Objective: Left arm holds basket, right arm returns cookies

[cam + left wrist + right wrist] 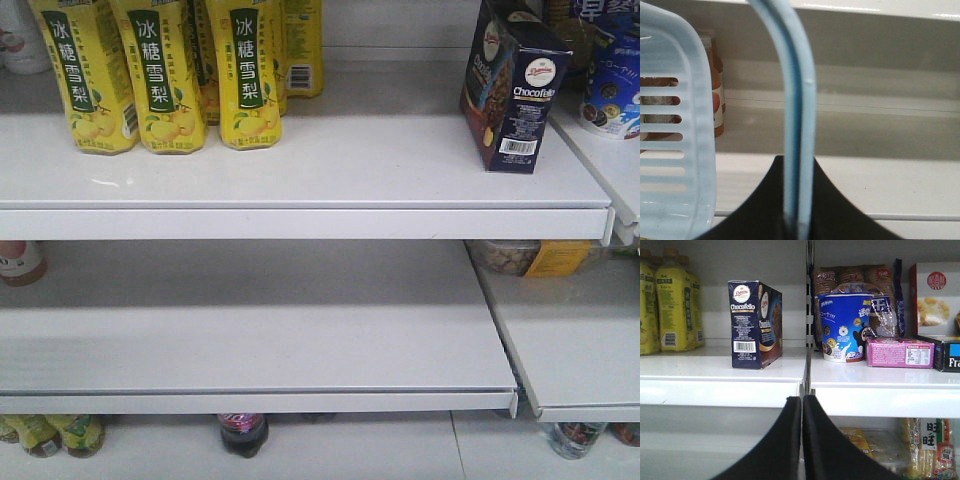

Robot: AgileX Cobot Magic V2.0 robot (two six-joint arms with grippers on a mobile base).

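Observation:
The cookies (512, 88), a dark blue Chocofello carton, stand upright at the right end of the upper white shelf (300, 170). In the right wrist view the carton (754, 324) sits on the shelf well ahead of my right gripper (801, 405), which is shut with nothing between its black fingers and hangs below the shelf edge. My left gripper (799, 200) is shut on the basket handle (800, 125), a pale blue loop running up between its fingers. The basket's slotted wall (670, 150) fills the left of that view. Neither arm shows in the front view.
Yellow pear-drink bottles (160, 70) stand at the upper shelf's left. On the adjoining right shelf sit a blue cup (845, 327), a pink box (899, 352) and other snack packs. A middle shelf (250, 350) lies below, with bottles (243, 432) under it.

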